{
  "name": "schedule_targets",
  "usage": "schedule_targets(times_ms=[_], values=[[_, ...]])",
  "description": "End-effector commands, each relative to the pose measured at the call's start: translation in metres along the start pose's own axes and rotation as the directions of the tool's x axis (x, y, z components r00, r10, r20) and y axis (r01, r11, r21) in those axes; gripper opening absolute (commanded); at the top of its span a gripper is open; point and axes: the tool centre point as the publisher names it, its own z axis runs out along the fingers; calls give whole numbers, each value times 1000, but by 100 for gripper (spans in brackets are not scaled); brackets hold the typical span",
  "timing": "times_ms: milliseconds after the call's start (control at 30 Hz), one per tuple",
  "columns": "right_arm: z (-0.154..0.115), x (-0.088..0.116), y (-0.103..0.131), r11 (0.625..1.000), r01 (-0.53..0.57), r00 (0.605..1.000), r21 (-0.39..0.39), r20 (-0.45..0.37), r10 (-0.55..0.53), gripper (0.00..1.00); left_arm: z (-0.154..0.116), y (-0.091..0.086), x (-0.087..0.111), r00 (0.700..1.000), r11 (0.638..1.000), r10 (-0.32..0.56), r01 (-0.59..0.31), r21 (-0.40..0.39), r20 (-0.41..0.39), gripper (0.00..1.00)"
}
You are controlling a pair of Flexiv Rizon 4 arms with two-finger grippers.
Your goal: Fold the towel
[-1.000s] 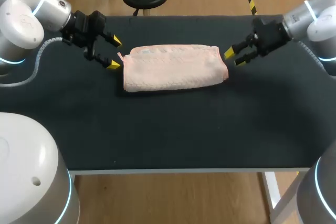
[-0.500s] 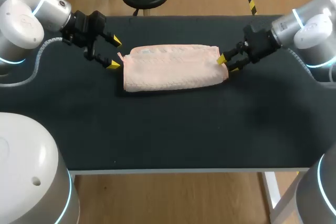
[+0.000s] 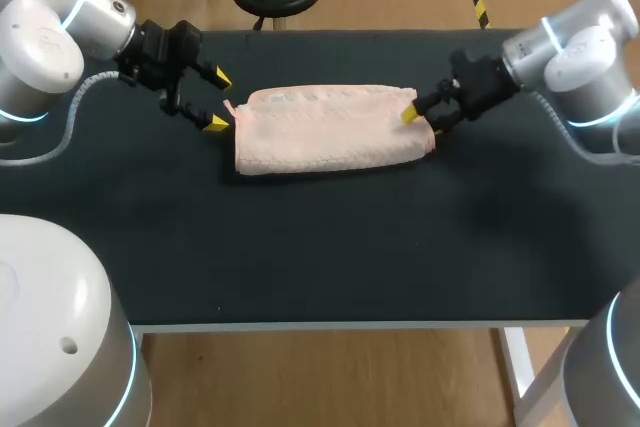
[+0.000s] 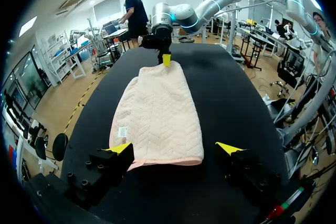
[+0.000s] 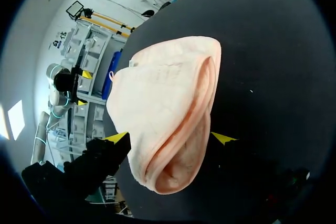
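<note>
Now that my right pincer (image 3: pixel 421 120) has slid, fingers apart, around the towel's (image 3: pixel 325 132) end, clamping comes next, while my left pincer (image 3: pixel 216 100) hangs spread.

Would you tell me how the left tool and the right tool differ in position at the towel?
The left tool sits just off the towel's left end; the right tool straddles its right end. The left tool's tips both show clear; one right tool tip lies over the cloth. Both are open.
</note>
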Motion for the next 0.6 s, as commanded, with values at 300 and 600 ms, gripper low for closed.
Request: schedule_targets(times_ms=[300,600], values=[[19,2,7,1000,-13,1000,13,-27,14,100,0,1,0,1000,1000,1,-1,1,1,100],[25,12,9,1000,-7,999,23,-36,8,94,0,1,0,1000,1000,1,-1,1,1,100]])
